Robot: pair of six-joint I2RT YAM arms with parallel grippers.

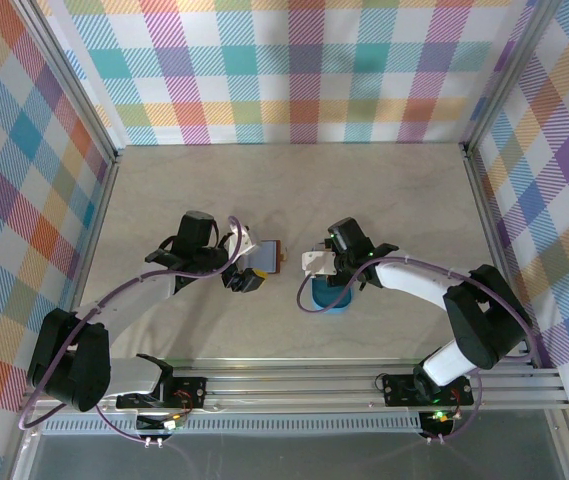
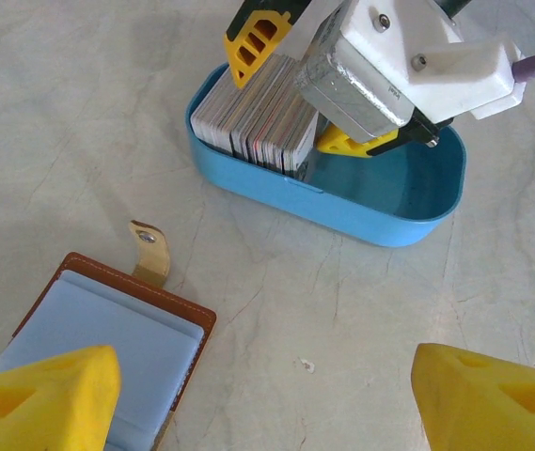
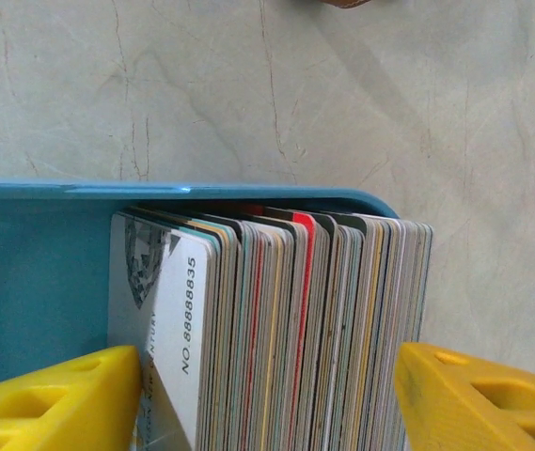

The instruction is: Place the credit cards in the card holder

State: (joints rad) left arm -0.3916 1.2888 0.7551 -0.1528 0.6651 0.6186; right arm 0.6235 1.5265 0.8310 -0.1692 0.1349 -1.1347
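The credit cards stand on edge as a thick stack at one end of a blue oval tray. My right gripper is open, with one yellow finger on each side of the whole stack. The left wrist view shows the same stack, the tray and the right gripper reaching down into it. The card holder lies open on the table, its brown leather rim framing a pale blue-grey inside and its snap tab pointing towards the tray. My left gripper hovers open well above it, holding nothing.
The arms meet mid-table, with the card holder left of the tray. Bare tabletop lies between the holder and the tray. Checked walls with metal posts close in the back and both sides.
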